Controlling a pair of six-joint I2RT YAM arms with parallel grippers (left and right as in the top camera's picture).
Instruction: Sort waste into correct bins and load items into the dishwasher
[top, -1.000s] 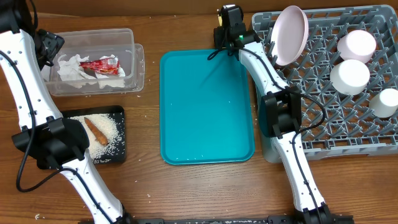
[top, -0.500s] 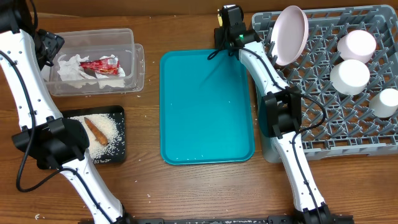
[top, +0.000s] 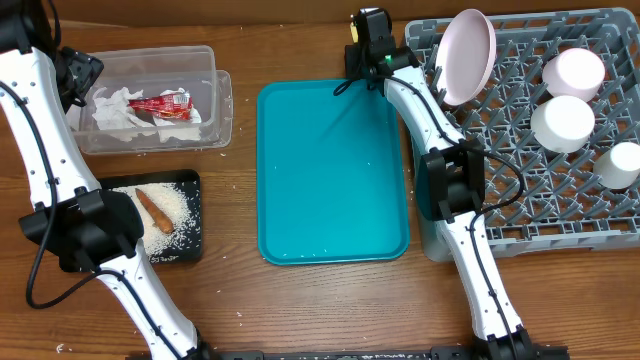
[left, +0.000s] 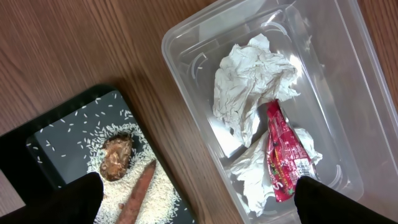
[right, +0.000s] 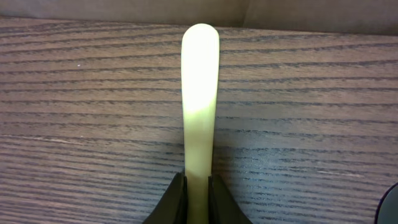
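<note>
My right gripper (right: 198, 186) is shut on the pale yellow spoon (right: 199, 93) and holds it over bare wood; in the overhead view it (top: 358, 42) is at the back, between the teal tray and the grey dish rack (top: 520, 215). The rack holds a pink plate (top: 468, 55), two bowls (top: 573, 70) (top: 562, 122) and a white cup (top: 622, 163). My left gripper (left: 193, 199) is open and empty above the gap between the clear tub (left: 323, 81) and the black tray (left: 62, 143). The tub holds napkins (left: 252, 78) and a red wrapper (left: 283, 155). The black tray holds rice (left: 155, 193), a brown stick (left: 140, 196) and a brown lump (left: 115, 155).
The large teal tray (top: 330, 170) lies in the middle of the table, between the bins and the rack. A few rice grains (top: 238, 316) lie on the wood in front of it. My two white arms stretch from the front edge on both sides.
</note>
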